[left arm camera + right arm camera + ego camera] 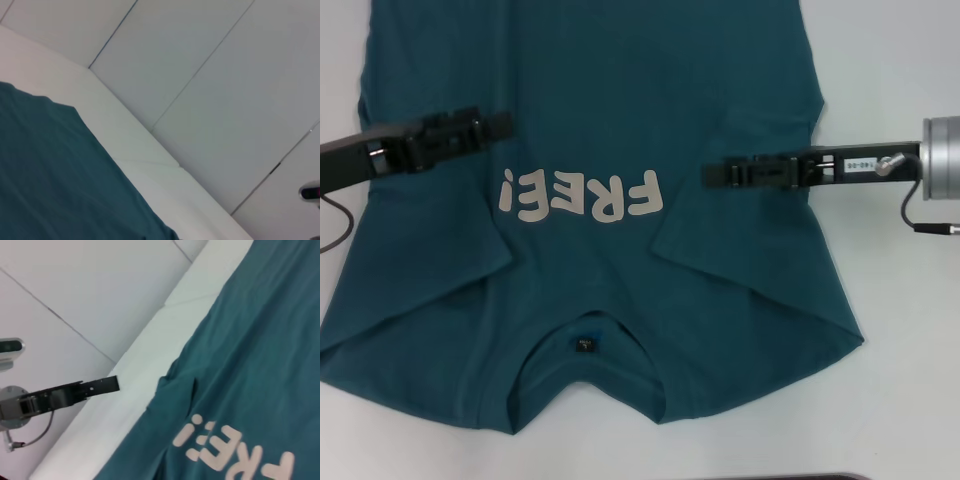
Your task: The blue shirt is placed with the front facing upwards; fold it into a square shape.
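Teal blue shirt [590,150] lies collar-near; left hand [505,125] and right hand [710,174] hover inward, grip state unclear

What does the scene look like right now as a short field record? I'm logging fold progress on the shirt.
garment: blue shirt, front up, collar toward the robot
print: "FREE!", off-white, reads upside down in the head view
sleeves: both folded inward over the body
left gripper: over the shirt's left side, above the print
right gripper: over the shirt's right side, beside the print
surface: white table
fold state: not yet a square
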Available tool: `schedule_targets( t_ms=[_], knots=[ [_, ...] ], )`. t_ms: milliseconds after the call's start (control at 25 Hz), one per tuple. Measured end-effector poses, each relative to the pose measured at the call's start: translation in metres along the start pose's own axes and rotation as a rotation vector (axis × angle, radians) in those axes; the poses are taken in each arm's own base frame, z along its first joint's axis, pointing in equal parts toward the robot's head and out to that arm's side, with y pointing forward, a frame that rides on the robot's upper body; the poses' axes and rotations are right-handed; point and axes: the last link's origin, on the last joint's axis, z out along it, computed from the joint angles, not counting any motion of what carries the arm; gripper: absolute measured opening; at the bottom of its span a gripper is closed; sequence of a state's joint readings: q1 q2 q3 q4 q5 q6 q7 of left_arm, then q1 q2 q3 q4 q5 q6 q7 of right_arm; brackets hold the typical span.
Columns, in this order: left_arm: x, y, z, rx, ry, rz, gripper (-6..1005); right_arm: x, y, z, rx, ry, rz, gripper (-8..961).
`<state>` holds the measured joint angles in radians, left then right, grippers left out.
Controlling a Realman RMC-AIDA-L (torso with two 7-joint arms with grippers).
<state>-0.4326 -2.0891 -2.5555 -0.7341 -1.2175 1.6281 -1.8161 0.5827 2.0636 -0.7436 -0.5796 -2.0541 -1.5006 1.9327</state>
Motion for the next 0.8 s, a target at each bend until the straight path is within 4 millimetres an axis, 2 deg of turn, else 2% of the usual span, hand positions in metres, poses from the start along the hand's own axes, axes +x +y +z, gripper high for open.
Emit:
schedule_targets(
  t_ms=[240,440,800],
  knots=[
    [-0.006,0.003,-0.007,-0.018,-0.008,-0.008,885,0.010,-0.006,-0.018,0.012,0.013,0.005,718],
    [-0.009,0.004,-0.013,-0.020,-0.018,-0.025,885,0.009,0.000,-0.035,-0.044,-0.023,0.013,718],
    [-0.027,-0.007,-0.045,0.060,-0.055,-0.131,895,0.006,-0.001,-0.038,-0.034,-0.036,0.013,719]
  ],
)
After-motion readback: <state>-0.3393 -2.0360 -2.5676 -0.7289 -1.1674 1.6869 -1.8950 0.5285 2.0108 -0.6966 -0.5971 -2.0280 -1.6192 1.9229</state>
